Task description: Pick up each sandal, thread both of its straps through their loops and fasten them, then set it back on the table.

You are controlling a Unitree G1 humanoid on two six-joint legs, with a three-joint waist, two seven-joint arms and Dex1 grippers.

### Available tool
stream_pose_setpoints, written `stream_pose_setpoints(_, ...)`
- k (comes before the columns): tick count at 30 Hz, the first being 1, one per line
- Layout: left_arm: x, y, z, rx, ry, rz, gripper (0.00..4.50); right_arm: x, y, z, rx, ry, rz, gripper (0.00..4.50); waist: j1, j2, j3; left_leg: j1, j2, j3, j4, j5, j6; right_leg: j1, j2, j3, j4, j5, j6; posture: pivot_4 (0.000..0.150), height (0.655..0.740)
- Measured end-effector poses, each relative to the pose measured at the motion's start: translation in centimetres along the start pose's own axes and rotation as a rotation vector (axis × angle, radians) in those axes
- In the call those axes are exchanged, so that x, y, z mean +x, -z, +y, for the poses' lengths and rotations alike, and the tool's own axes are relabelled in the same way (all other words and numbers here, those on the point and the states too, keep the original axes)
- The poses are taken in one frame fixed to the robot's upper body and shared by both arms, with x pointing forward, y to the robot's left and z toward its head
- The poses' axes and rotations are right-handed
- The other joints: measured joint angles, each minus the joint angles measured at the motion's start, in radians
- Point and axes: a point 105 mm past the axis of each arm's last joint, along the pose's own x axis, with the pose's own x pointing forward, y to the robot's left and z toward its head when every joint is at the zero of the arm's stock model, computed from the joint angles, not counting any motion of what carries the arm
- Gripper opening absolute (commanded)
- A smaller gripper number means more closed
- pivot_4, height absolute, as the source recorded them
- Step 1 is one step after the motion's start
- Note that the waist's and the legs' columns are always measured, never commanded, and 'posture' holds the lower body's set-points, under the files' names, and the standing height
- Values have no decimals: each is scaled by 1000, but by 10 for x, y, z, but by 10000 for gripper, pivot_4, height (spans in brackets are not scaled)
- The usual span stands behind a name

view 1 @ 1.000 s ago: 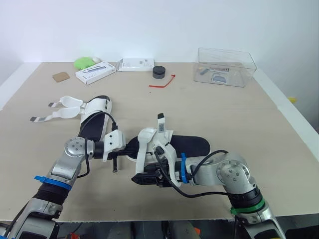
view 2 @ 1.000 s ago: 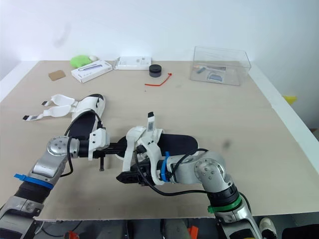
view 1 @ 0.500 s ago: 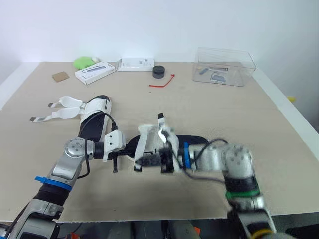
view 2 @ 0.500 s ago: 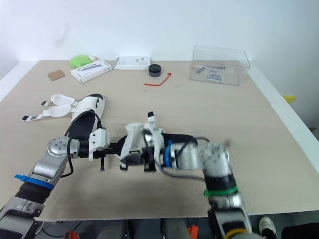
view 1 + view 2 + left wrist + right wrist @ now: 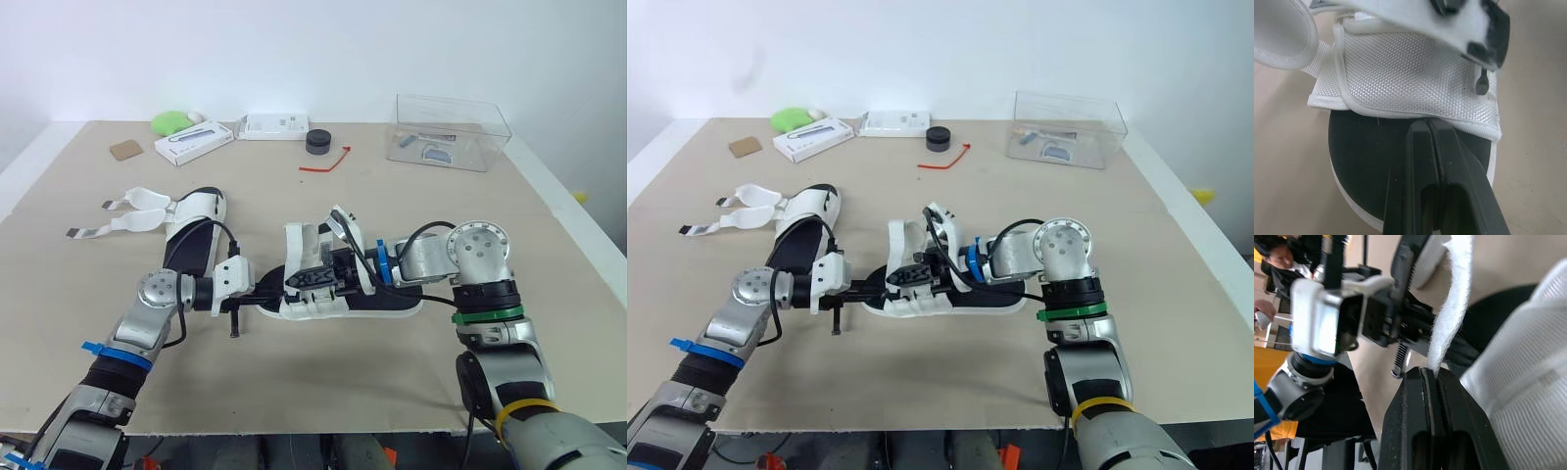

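Noted the other sandal (image 5: pixel 191 245) at the left of the table (image 5: pixel 470 225), well apart from both grippers, its two straps (image 5: pixel 132 208) unfastened and spread flat away to the left.

Next to the right, saw the left gripper (image 5: pixel 1429 122) with fingers pressed together and nothing visible between them, tips lying over the black footbed at the left end of the near sandal (image 5: pixel 299 255). Judged it a steadying touch rather than a grasp.

Found that near sandal apparently resting on the table towards the front edge, long axis running left to right, with both grippers over it.

Saw the right gripper (image 5: pixel 1430 374) set in from the sandal's right end, clamped on a fuzzy white strap (image 5: pixel 1449 323) that stood up from its fingertips above the footbed.

Judged the threading to turn on this: held strap above the sandal's middle, its loop probably on the white band just to the left, right arm nearer and better placed to lead. Could not make out the loop itself.

Along the back, left to right: brown card scrap (image 5: pixel 124 151), green lump (image 5: pixel 168 122), long white box (image 5: pixel 194 143), flat white box (image 5: pixel 274 125), black round cap (image 5: pixel 317 142), red tie (image 5: pixel 328 162), clear plastic box (image 5: pixel 451 132). Made out dark print on both white boxes, but could read no word or brand.
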Motion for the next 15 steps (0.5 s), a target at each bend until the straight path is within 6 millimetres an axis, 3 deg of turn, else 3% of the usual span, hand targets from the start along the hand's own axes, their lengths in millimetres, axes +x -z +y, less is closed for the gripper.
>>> stream_pose_setpoints(6, 0, 0, -1, 6, 2, -3, 0, 1, 4, -4, 5, 22, 27, 1261, 0, 0, 0, 0, 0, -1, 0, 0, 0, 0, 0, 0, 0, 0, 0, 1500, 7400)
stream_pose_setpoints(15, 0, 1, -1, 6, 0, -3, 0, -2, -11, -6, 12, 39, -10, 1261, 0, 0, 0, 0, 0, -1, 0, 0, 0, 0, 0, 0, 0, 0, 0, 1500, 7400)
